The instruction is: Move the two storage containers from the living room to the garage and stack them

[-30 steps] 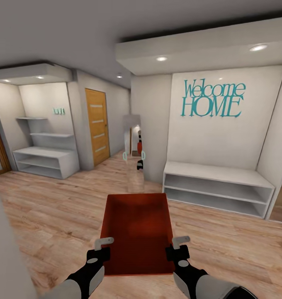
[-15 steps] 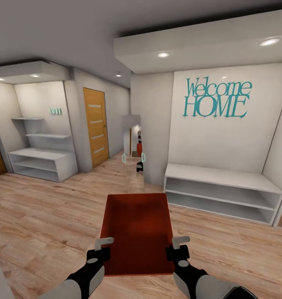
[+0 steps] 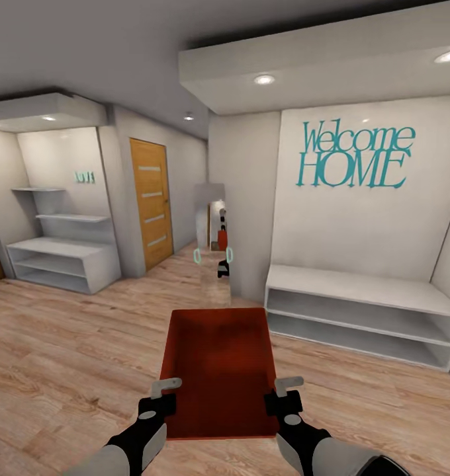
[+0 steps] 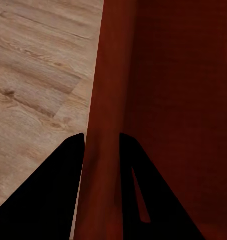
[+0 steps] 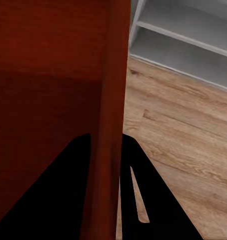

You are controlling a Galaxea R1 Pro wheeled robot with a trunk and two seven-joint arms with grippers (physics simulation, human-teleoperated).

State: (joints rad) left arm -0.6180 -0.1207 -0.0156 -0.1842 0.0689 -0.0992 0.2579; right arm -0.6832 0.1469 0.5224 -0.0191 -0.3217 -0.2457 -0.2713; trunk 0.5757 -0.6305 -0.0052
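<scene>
Orange-red storage container (image 3: 220,370) is riding between both arms, its long axis pointing away from the robot toward the far hallway opening (image 3: 214,228). The left gripper (image 3: 157,398) is pinching the left wall and the right gripper (image 3: 284,396) the right wall, each straddling the thin wall, equally near. The passage ahead, possibly mirrored, is lying straight beyond.
</scene>
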